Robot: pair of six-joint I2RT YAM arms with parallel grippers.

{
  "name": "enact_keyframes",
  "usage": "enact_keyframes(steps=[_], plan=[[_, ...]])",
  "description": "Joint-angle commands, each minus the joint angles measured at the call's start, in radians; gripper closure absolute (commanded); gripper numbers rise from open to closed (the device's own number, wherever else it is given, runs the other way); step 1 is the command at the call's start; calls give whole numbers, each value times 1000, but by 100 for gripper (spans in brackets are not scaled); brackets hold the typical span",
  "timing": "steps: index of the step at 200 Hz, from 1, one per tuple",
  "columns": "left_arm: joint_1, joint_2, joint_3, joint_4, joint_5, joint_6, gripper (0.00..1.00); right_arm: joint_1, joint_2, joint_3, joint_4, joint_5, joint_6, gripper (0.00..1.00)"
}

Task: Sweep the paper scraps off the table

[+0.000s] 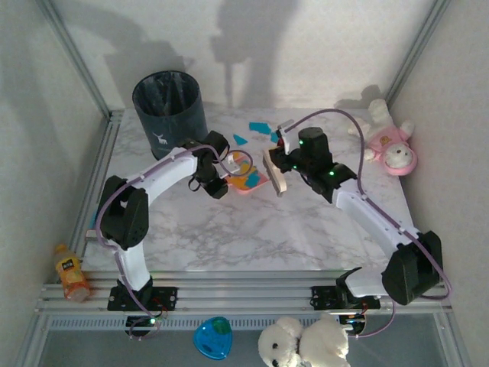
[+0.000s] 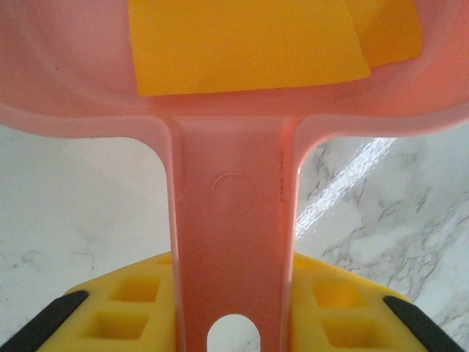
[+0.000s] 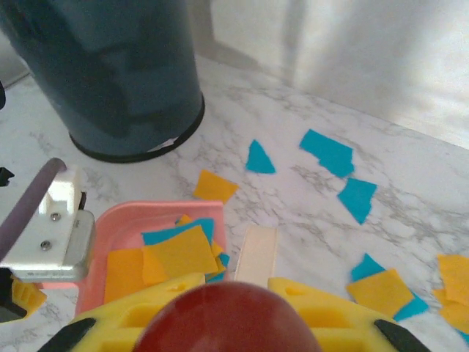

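Step, judged: mid-sweep. Left gripper [image 2: 233,312] clamped on pink dustpan [image 1: 246,177] handle. Right gripper [image 3: 227,323] grips brush [image 3: 255,253] just beside dustpan mouth. Some paper scraps [image 3: 326,152] inside dustpan, rest loose on table [image 1: 229,237] beyond its far side. Scraps flat, no shared heading; scatter stretches roughly along that side. Next: brush behind loose pieces, drag toward mouth.

We see a large white tabletop with grey marble veining [image 1: 252,229]. At eleven o'clock on it stands a dark blue round waste bin [image 1: 170,107], and at two o'clock lies a pink-and-white plush toy [image 1: 390,145]. Small flat teal and orange paper scraps [image 1: 260,127] lie loose toward twelve o'clock, just beyond a pink plastic dustpan [image 3: 139,216] near the centre.
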Motion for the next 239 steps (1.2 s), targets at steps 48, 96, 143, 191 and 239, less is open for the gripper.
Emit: enact_keyframes(steps=[48,96,143,191,239], plan=[[6,-45,134,96,123,-174,85,-34,-160,-36,-108,71,34,100],[15,-29,251,91,140,-231,86,-35,-236,-71,-123,123,27,100],[19,-16,315,56,112,-237,86,-35,-290,-82,-122,230,42,100],[20,-32,344,63,126,-261,86,-35,-294,-79,-137,237,42,100],[59,-34,440,52,185,-319,87,-36,-294,-74,-149,219,43,100]])
